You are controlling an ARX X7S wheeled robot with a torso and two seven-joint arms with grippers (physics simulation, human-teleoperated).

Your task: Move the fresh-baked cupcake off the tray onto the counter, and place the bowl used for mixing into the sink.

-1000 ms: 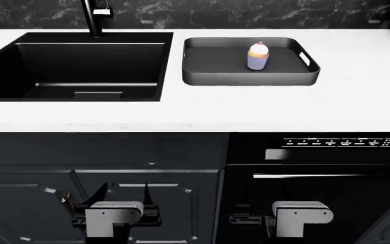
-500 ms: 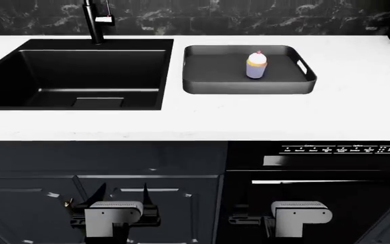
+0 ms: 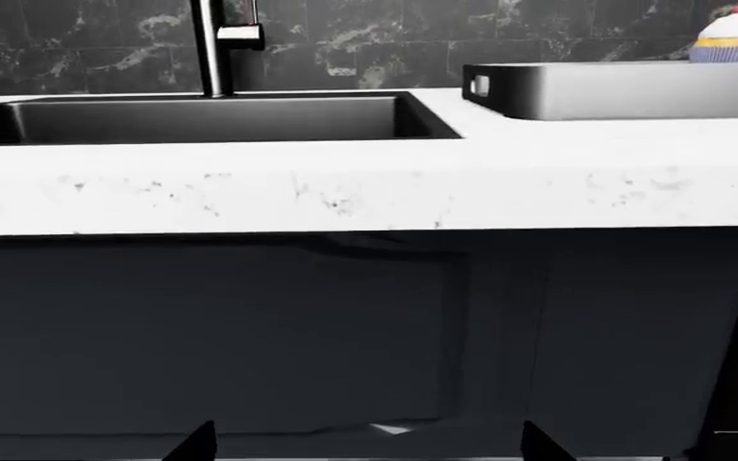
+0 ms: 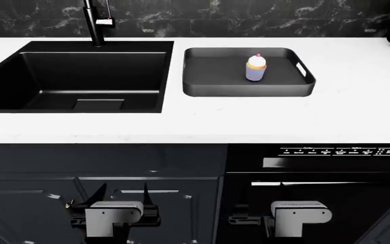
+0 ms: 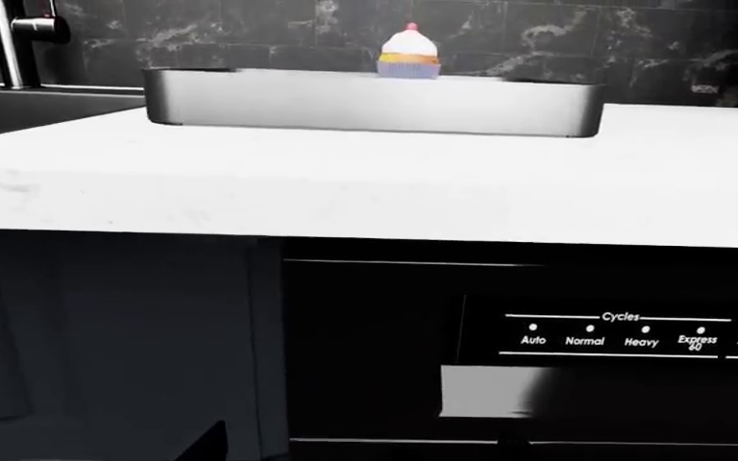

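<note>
Both grippers, left (image 4: 117, 195) and right (image 4: 249, 219), hang below the counter (image 4: 357, 112); their jaws are open. Cupcake (image 4: 256, 67) sits on tray (image 4: 202, 86).

cupcake (image 4: 257, 67): 1, on the tray
tray (image 4: 208, 76): 1
sink (image 4: 46, 76): 1 basin
tap (image 4: 95, 20): 1
counter (image 4: 249, 117): 1 worktop
grippers: 2, left gripper (image 4: 124, 195) and right gripper (image 4: 246, 219)
dishwasher panel (image 4: 340, 151): 1
</note>
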